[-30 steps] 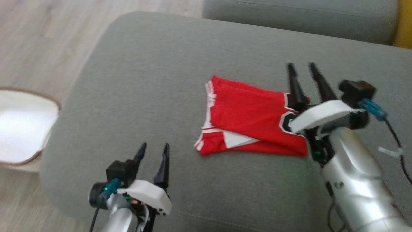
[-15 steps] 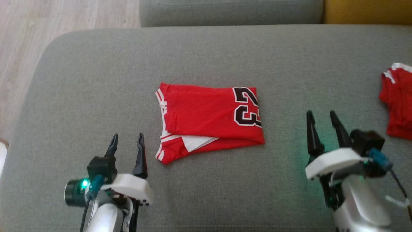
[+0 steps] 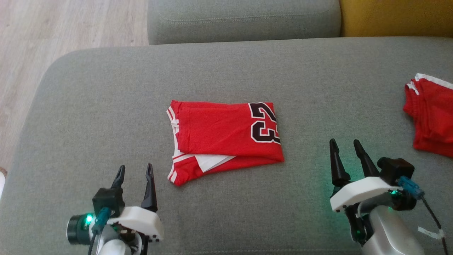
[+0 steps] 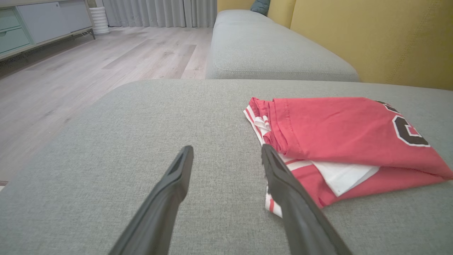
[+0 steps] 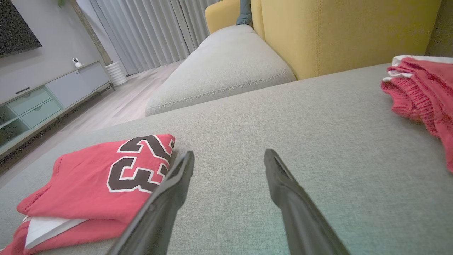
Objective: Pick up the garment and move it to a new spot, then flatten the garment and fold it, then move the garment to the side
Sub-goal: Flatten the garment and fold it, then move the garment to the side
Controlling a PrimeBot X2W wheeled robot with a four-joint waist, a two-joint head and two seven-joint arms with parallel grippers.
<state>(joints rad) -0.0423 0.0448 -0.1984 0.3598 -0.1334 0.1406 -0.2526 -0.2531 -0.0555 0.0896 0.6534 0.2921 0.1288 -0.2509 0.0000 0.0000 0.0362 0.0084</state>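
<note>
Sitting folded at frame centre on grey fabric sofa cushion (image 3: 106,106): red jersey with black 23 (image 3: 219,134). Both released, empty: left jaws lower left, right jaws lower right, flanking it clear of cloth. Fold looks finished, sideways move pending.

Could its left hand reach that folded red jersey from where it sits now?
Probably yes. The left hand is open, and the jersey lies just ahead to its right on the cushion, with nothing between them.
</note>
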